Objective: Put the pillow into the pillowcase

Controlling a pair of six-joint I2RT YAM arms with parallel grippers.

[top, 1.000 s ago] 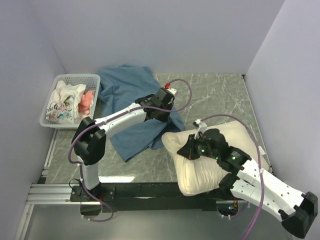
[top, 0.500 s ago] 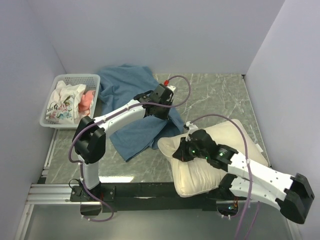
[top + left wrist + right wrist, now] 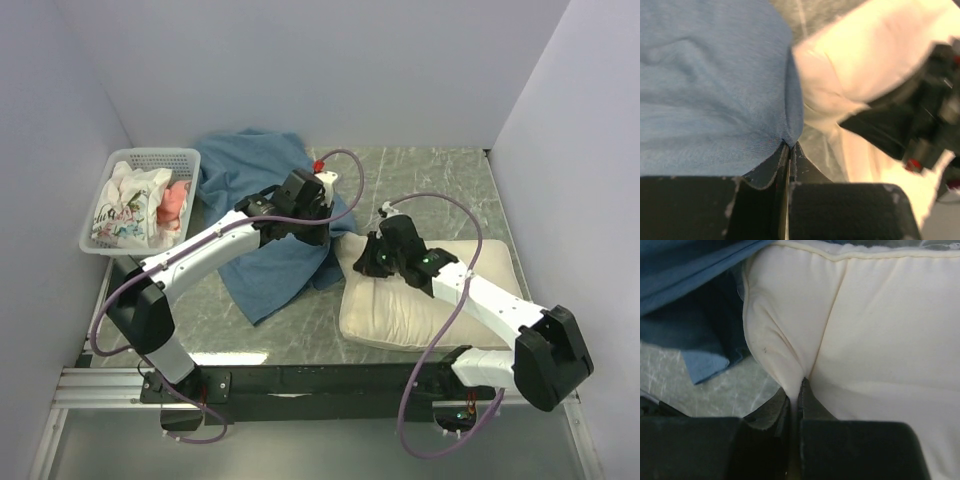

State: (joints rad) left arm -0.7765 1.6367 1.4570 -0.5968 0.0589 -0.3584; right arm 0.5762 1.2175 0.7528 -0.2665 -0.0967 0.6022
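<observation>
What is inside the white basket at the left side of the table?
A white floral cloth and a pink cloth fill the basket. Anything beneath them is covered, so it cannot be seen.

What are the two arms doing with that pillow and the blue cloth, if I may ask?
The left gripper is shut on an edge of the blue pillowcase. The right gripper is shut on a pinch of the cream pillow near its corner. That corner is held up at the pillowcase's edge, off the table, but the bulk of the pillow is not yet inside.
</observation>
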